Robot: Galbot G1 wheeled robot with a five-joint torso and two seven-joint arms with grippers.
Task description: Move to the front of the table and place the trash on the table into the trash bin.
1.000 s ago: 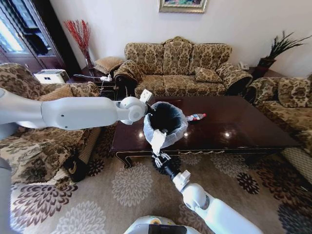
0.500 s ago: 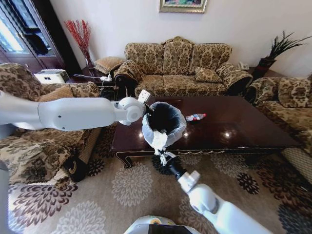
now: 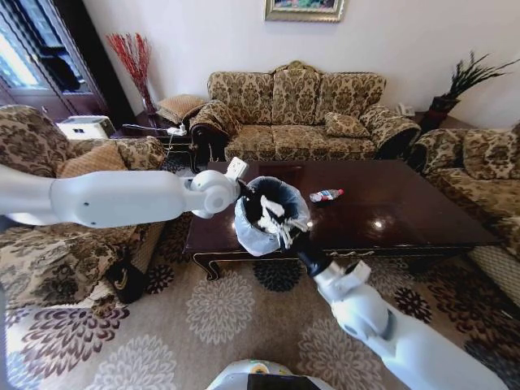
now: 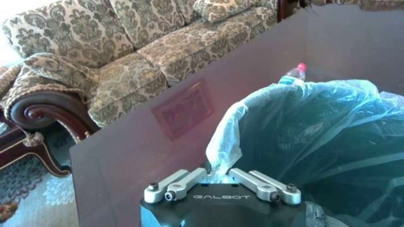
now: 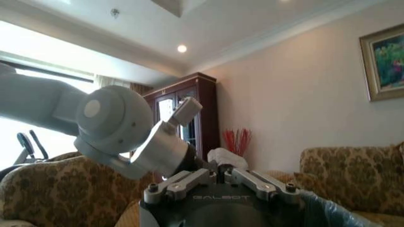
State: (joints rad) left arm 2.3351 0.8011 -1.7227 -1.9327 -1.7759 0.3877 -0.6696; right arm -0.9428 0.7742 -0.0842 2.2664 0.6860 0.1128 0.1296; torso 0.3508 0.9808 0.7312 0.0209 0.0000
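Moved: your right end effector point(image 3: 280, 223) rose over the one trash bin point(image 3: 270, 213), clamped on one white paper scrap point(image 3: 272, 208).
Left end effector point(image 4: 218, 174): pinching the bin's bag.
Tabletop point(image 3: 390, 207): one bottle point(image 3: 326, 195) beside the bin.

My head camera looks down from high at the table point(image 3: 390, 203), sofa at twelve o'clock. Left wrist sits close over the trash bin point(image 4: 315, 142); right wrist faces up toward the ceiling point(image 5: 189, 23).
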